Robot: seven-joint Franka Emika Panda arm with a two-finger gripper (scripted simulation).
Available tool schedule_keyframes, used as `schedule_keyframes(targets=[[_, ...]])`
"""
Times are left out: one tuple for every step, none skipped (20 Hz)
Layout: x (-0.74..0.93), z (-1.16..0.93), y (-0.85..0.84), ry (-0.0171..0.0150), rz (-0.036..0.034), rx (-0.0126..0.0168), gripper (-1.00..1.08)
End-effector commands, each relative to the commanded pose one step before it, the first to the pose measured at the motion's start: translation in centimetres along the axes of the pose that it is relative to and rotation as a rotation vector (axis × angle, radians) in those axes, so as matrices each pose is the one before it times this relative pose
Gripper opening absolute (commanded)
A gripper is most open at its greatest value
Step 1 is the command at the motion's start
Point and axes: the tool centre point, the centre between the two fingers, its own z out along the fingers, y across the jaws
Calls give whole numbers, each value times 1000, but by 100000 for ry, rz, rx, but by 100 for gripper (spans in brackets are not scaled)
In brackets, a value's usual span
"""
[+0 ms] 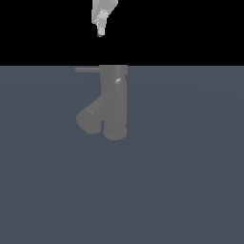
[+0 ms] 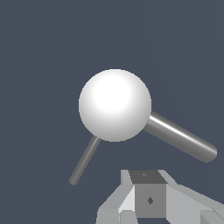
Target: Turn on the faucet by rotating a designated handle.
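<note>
Above the faucet [image 1: 113, 102], claw [image 1: 100, 29] hangs well clear, nothing held.

Handle [image 1: 87, 70] is a thin rod jutting level from the top cap toward the exterior view's left; claw sits over its root, near the cap. Wrist view: handle [image 2: 85, 160] and fat spout [image 2: 180, 137] splay apart below. Finger spread: cannot tell. Descent needed first, likely.

Dull grey faucet [image 1: 114, 102], dark grey handle [image 1: 87, 70], slate-blue floor [image 1: 181, 181]
</note>
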Motion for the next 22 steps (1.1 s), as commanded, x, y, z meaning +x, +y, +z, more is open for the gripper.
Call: schedule_keyframes(targets=[[-115, 1215, -1479, 1063, 6542, -84, -100], [-98, 489, -563, 503, 2516, -17, -100], [-123, 493, -554, 536, 2497, 4, -100], [-147, 496, -544, 569, 2477, 28, -100], [-172, 499, -533, 599, 2456, 54, -100], [-195, 502, -521, 628, 2435, 81, -100], [-220, 504, -508, 655, 2412, 110, -100], [-243, 506, -494, 680, 2389, 141, -100], [-266, 508, -479, 703, 2364, 173, -100], [-289, 509, -464, 724, 2340, 207, -100], [-308, 503, -441, 732, 2280, 239, -100], [-313, 478, -403, 711, 2145, 259, -100], [-314, 452, -366, 684, 2006, 275, -100], [-312, 426, -331, 654, 1871, 287, -100], [-307, 400, -298, 621, 1739, 294, -100], [-298, 374, -267, 587, 1613, 297, -100], [-288, 348, -238, 549, 1485, 296, -100], [-276, 321, -211, 510, 1362, 290, -100], [-260, 295, -186, 471, 1243, 281, -100], [-243, 269, -163, 431, 1126, 269, -100], [-225, 243, -141, 390, 1012, 253, -100], [-205, 217, -121, 348, 898, 234, -100]])
